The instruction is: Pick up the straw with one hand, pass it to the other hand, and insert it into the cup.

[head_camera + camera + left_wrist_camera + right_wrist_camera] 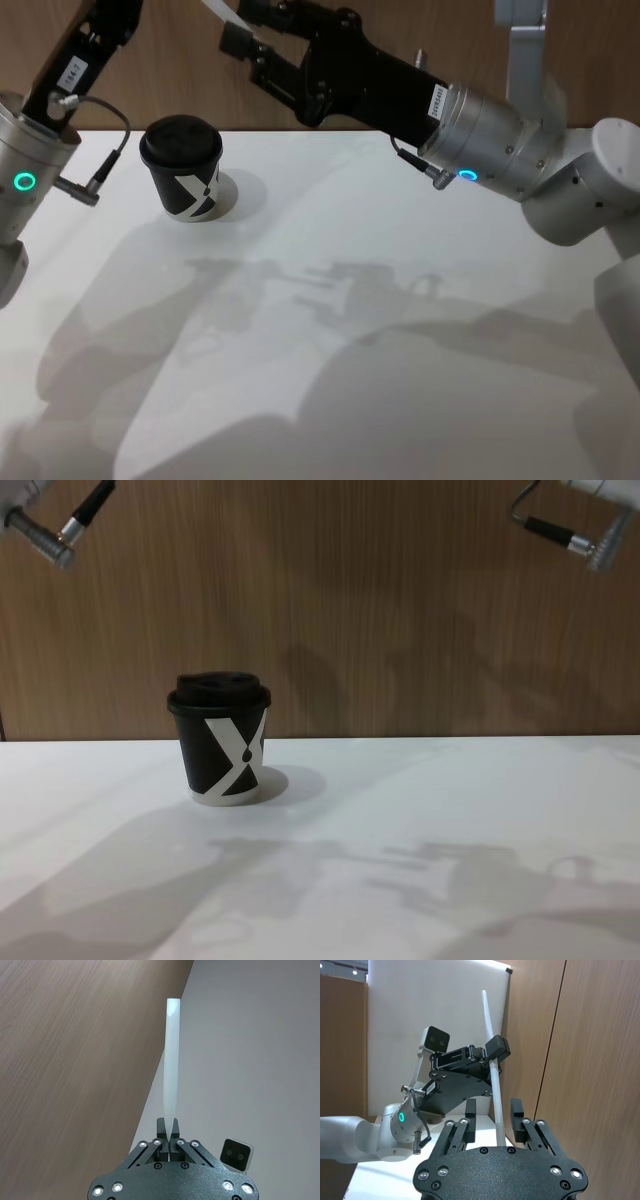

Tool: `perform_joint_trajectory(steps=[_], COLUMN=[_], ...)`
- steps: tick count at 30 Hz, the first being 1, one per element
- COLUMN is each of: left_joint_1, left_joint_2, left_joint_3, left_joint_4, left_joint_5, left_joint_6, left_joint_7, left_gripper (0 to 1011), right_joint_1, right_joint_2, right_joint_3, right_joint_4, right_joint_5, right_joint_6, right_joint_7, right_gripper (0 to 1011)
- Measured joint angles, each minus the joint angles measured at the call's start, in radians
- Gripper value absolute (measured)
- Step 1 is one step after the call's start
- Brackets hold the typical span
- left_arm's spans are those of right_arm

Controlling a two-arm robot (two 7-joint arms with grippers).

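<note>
- Left gripper (167, 1125): fingers pressed together, pinching a thin white translucent plastic straw (171, 1060) partway along; it sticks out on both sides of the fingers.
- Right gripper (493, 1108): fingers spread, one on each side of the straw, not touching it.
- In head view, right gripper (243, 27) is up in the air beyond the far table edge, w/ a bit of straw (215, 10) at its tips.
- Small black paper cup w/ white X mark & black lid (185, 170) stands upright on the white table (400, 300), far left part, well below both grippers.
</note>
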Motion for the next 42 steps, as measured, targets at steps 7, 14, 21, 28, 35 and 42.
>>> perform_joint_trajectory(steps=[7,14,21,28,35,42], left_joint_1=[-0.003,-0.008,-0.01,-0.009,-0.008,-0.008], left_joint_2=[0.011,0.037,0.062,0.089,0.107,0.116], left_joint_3=[0.009,0.028,0.046,0.06,0.066,0.069], left_joint_4=[-0.006,-0.02,-0.035,-0.06,-0.081,-0.098], left_joint_5=[0.014,0.064,0.124,0.213,0.298,0.383], left_joint_6=[-0.009,-0.018,-0.021,-0.022,-0.022,-0.017], left_joint_7=[0.015,0.053,0.108,0.202,0.297,0.397], left_gripper=[13,13,11,13,12,12], right_joint_1=[0.0,0.0,0.0,0.0,0.0,0.0], right_joint_2=[0.0,0.0,0.0,0.0,0.0,0.0], right_joint_3=[0.0,0.0,0.0,0.0,0.0,0.0], right_joint_4=[0.0,0.0,0.0,0.0,0.0,0.0], right_joint_5=[0.0,0.0,0.0,0.0,0.0,0.0], right_joint_6=[0.0,0.0,0.0,0.0,0.0,0.0], right_joint_7=[0.0,0.0,0.0,0.0,0.0,0.0], right_gripper=[604,811,998,1001,1001,1001])
